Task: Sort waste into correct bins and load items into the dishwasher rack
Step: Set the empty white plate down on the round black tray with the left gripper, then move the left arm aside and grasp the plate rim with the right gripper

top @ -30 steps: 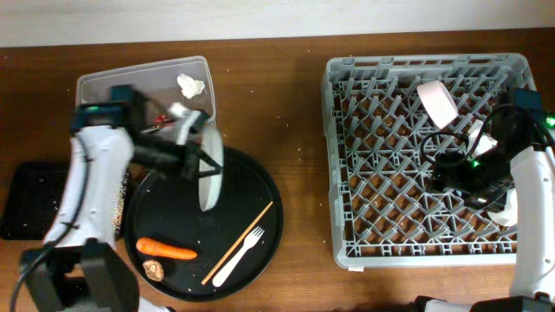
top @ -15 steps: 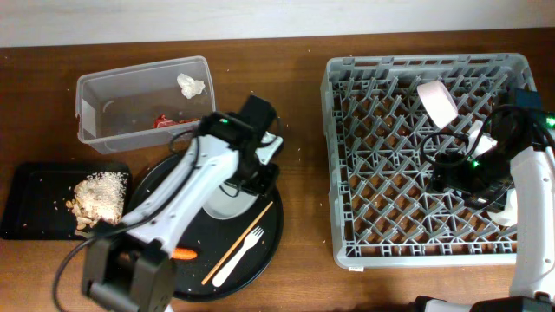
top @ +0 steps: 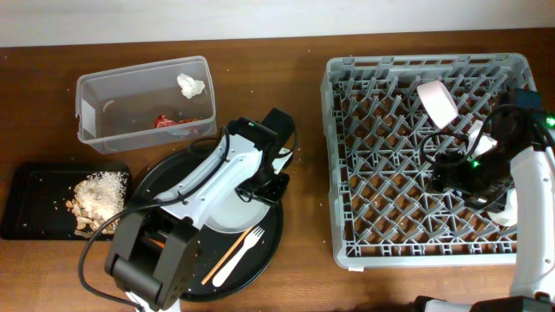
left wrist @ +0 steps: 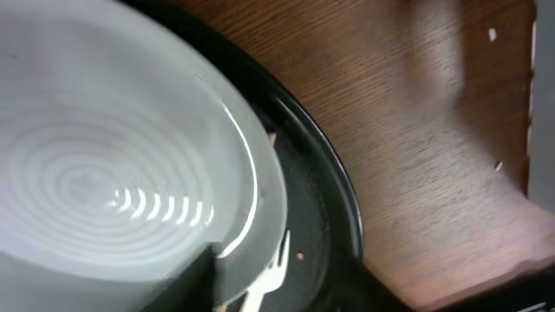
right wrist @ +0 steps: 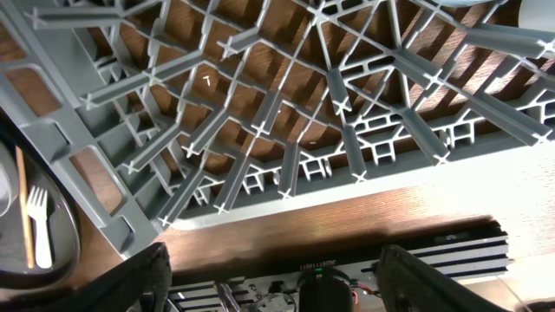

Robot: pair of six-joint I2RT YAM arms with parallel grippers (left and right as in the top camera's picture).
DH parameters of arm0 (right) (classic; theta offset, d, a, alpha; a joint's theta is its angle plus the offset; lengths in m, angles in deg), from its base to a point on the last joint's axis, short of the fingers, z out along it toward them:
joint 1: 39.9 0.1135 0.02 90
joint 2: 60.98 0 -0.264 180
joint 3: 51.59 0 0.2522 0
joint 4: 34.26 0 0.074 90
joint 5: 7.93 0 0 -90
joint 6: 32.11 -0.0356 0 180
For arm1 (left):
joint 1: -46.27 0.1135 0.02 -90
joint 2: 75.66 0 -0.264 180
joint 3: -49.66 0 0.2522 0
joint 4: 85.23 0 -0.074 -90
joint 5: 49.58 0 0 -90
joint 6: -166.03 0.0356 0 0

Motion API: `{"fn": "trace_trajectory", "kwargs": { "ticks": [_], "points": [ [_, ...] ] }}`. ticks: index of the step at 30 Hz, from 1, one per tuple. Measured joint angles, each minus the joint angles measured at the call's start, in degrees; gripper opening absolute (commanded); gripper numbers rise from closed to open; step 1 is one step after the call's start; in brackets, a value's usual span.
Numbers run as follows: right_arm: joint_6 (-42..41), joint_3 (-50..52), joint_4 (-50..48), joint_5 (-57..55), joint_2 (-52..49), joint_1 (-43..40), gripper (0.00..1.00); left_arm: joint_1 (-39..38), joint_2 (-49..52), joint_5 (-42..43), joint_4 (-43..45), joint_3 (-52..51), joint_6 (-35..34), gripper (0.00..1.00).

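Overhead. Found the white plate (top: 217, 212) lying on the round black tray (top: 276, 230), with the white fork (top: 245, 245) and the chopstick (top: 221, 262) side by side just in front of it. Noted the left gripper (top: 264, 185) low over the plate's right edge; cannot tell from here whether clenched or released. Logged the tissue (top: 191, 85) and the red wrapper (top: 169, 122) inside the clear tub (top: 87, 113). Logged the food scraps (top: 97, 192) heaped in the shallow black tray (top: 26, 186). Recorded the pink bowl (top: 438, 104) tilted among the pegs near the back of the dishwasher rack (top: 381, 217), and the right arm (top: 529, 186) reaching over the rack's right side.

Left wrist. Confirmed the plate filling the left of the view, fork tines touching its lower rim, tray rim curving beside bare table (left wrist: 434, 130). Fingers not made out; grip undetermined.

Right wrist. Observed rack grid above and the right gripper (right wrist: 277, 273) spread wide, grasping nothing.
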Motion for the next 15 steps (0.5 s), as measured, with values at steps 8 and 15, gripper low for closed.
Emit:
{"fn": "trace_trajectory", "kwargs": {
  "ticks": [8, 15],
  "points": [
    [2.2, 0.0, 0.2, 3.5, 0.0, 0.1, 0.96, 7.9, -3.3, 0.2, -5.6, 3.8, 0.2, 0.69],
    [5.8, 0.0, -3.3, 8.9, 0.0, 11.3, 0.91, 30.1, -19.2, -0.3, -11.5, 5.8, -0.1, 0.92]
  ]
}}
